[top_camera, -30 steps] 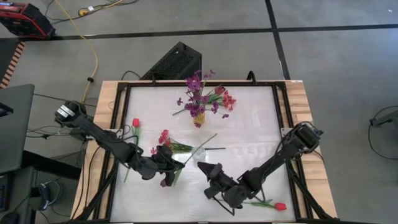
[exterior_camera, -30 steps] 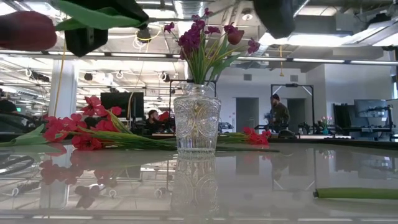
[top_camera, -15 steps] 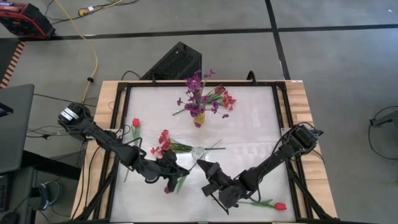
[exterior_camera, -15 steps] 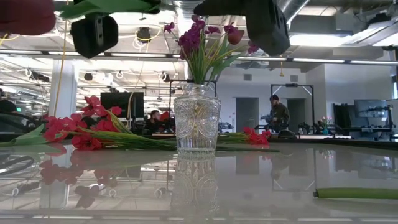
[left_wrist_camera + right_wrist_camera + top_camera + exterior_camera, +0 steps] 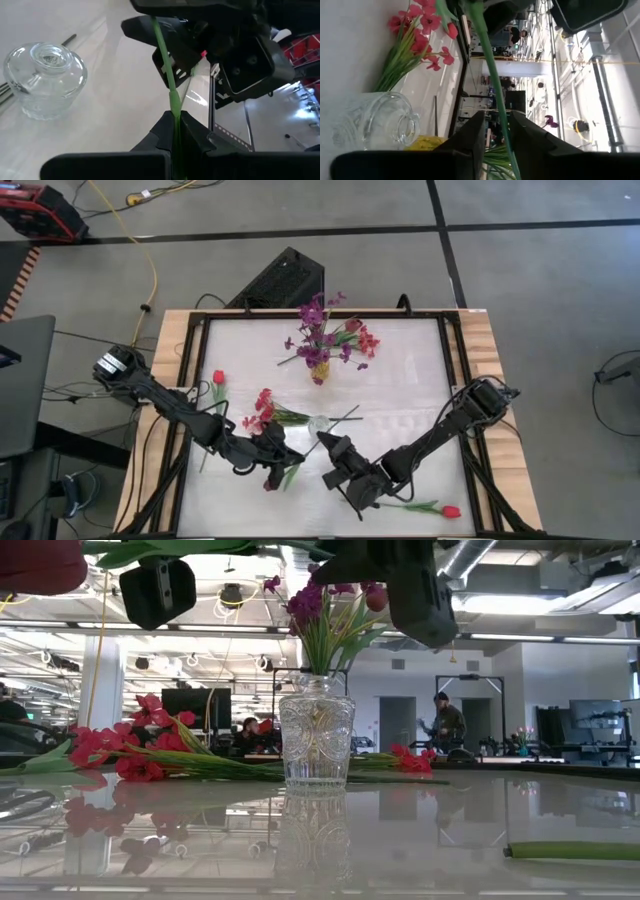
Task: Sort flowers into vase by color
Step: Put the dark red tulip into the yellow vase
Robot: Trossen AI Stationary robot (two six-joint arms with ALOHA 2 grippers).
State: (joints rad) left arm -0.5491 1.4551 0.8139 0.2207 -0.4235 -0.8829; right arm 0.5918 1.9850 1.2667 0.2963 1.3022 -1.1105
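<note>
I see the left claw (image 5: 283,460) in the lower-centre of the high view, clamped shut on a thin green stem (image 5: 167,75); in the left wrist view that stem rises straight from between the closed fingers (image 5: 161,131) toward the right arm's dark housing. The dark maroon tulip (image 5: 40,562) on this stem fills the upper-left corner of the low view, well above the table (image 5: 400,395). The right claw (image 5: 330,448) sits just right of the left one in the high view, and the right wrist view shows its fingers (image 5: 472,132) standing slightly apart on either side of the same stem, with a narrow gap on each side; I cannot tell whether they touch it. The empty clear glass vase (image 5: 319,424) stands at frame centre in the high view, just above both claws. A red-pink spray (image 5: 264,404) lies on the table to its left, a red tulip (image 5: 218,378) farther left, and another red tulip (image 5: 450,511) at lower right. The second vase (image 5: 319,370), upper centre, holds purple blossoms (image 5: 313,313).
</note>
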